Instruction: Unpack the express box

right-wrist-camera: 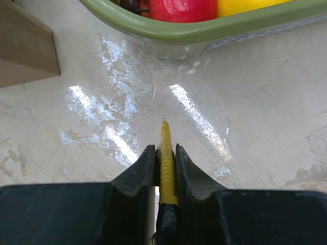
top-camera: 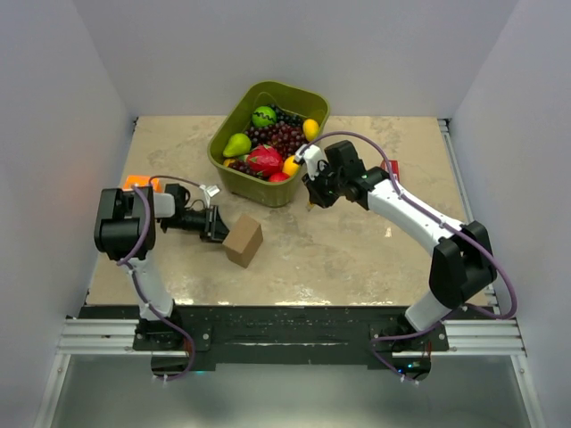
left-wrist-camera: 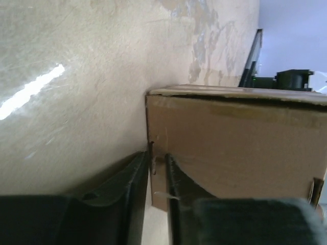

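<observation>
Item: express box [top-camera: 243, 239], small, brown cardboard, apparently closed, standing on the surface [top-camera: 348, 254] left of centre, in front of the green tub [top-camera: 219, 153] of fruit and apart from it. Left end effector [top-camera: 214, 225]: against the box's left side, its two fingers [left-wrist-camera: 133, 178] set narrowly apart astride a thin cardboard edge at the box corner; whether they actually pinch that edge cannot be told. Right end effector [top-camera: 311, 200]: clenched on a yellow cutter [right-wrist-camera: 165, 138], tip aimed at bare surface just short of the tub, well apart from the box. Step in hand, as judged: steadying the box so that its closing seam can be slit. Handling notes: the left grip wants to be firm on the wall, low and clear of the seam, so that the light box neither slides nor tips. The cutter should come over the top, enter the seam shallowly and travel away from the left fingers. Risk: a loose hold lets the box skid under the blade.
</observation>
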Available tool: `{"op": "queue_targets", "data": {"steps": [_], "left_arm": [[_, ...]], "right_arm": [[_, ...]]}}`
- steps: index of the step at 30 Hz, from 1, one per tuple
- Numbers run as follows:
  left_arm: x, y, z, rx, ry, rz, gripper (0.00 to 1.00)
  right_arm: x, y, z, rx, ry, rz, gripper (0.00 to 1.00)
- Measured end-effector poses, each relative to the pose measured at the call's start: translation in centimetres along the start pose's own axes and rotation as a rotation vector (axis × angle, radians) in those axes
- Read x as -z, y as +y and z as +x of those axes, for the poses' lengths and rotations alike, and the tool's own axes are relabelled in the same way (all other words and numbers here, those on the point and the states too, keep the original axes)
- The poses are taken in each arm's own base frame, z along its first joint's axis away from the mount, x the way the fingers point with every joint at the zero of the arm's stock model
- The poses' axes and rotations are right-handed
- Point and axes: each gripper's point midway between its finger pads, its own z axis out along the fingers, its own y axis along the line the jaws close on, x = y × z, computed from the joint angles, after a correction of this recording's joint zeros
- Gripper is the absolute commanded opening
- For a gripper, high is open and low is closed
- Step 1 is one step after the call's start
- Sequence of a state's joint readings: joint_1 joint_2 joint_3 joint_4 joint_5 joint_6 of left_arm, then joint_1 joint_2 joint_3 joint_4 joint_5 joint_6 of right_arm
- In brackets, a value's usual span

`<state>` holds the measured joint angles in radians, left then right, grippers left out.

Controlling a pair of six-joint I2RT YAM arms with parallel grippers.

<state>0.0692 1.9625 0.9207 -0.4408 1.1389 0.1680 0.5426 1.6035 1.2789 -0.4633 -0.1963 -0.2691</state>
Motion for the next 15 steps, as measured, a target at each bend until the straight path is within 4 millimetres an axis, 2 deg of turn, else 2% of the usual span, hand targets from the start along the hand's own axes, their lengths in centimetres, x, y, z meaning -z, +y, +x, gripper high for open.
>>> {"op": "queue_targets", "data": {"steps": [3, 5, 7, 8, 12, 15], "left_arm": [[1.1, -0.1, -0.6, -0.027, -0.019, -0.051, 0.53], [2.3, 0.0, -1.5, -0.084, -0.043, -0.124, 0.57], [3.5, -0.2, -2.6, -0.148, -0.07, -0.195, 0.81], [4.1, -0.5, -3.2, -0.179, -0.083, -0.223, 0.99], [6.0, -2.9, -5.7, -0.278, -0.146, -0.272, 1.0], [7.1, -5.7, -7.0, -0.374, -0.197, -0.285, 1.0]], "right_arm": [[0.0, 0.0, 0.0, 0.0, 0.0, 0.0, 0.0], [0.0, 0.0, 0.0, 0.0, 0.0, 0.0, 0.0], [0.0, 0.0, 0.0, 0.0, 0.0, 0.0, 0.0], [0.0, 0.0, 0.0, 0.0, 0.0, 0.0, 0.0], [0.0, -0.1, -0.1, -0.001, -0.002, 0.002, 0.0], [0.1, -0.3, 0.0, -0.004, -0.002, 0.005, 0.0]]}}
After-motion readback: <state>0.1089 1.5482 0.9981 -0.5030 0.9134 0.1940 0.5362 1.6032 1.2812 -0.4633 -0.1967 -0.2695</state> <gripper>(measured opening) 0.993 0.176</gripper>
